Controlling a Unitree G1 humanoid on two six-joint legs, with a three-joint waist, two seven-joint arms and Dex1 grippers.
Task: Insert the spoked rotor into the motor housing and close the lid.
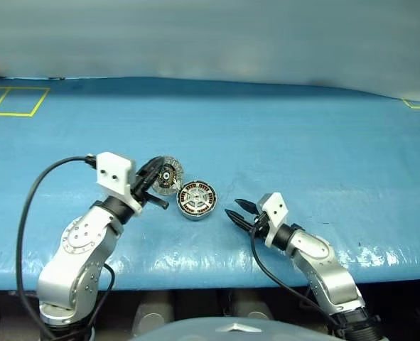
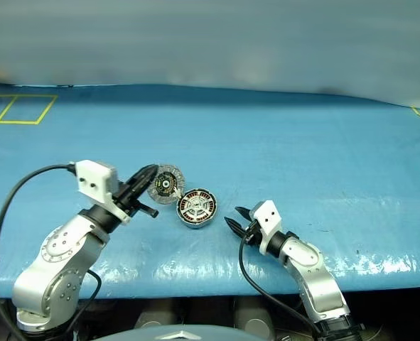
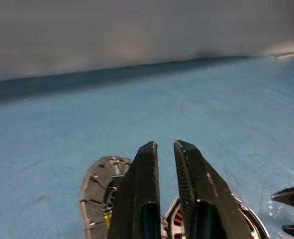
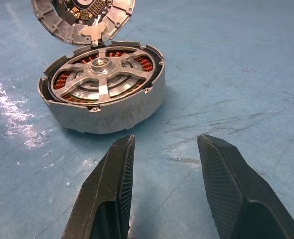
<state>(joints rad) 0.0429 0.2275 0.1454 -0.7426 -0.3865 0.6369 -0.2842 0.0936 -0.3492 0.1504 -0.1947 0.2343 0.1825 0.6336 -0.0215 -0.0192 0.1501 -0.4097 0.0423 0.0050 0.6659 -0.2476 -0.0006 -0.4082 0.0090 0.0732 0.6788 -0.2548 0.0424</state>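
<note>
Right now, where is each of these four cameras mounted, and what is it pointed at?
Left eye: on the head, looking down at the motor housing, raised lid and both arms.
Right eye: beside it, same scene.
Left wrist: behind the shut left gripper, facing across the blue table.
Right wrist: behind the open right gripper, facing the housing with the spoked rotor inside.
All four views share the housing and lid.

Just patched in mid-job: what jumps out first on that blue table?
The motor housing sits mid-table with the spoked rotor already seated over its copper windings. Its lid stands tilted open on the far left edge, with the shut left gripper right at it. The right gripper waits open, just to the housing's right, touching nothing.
</note>
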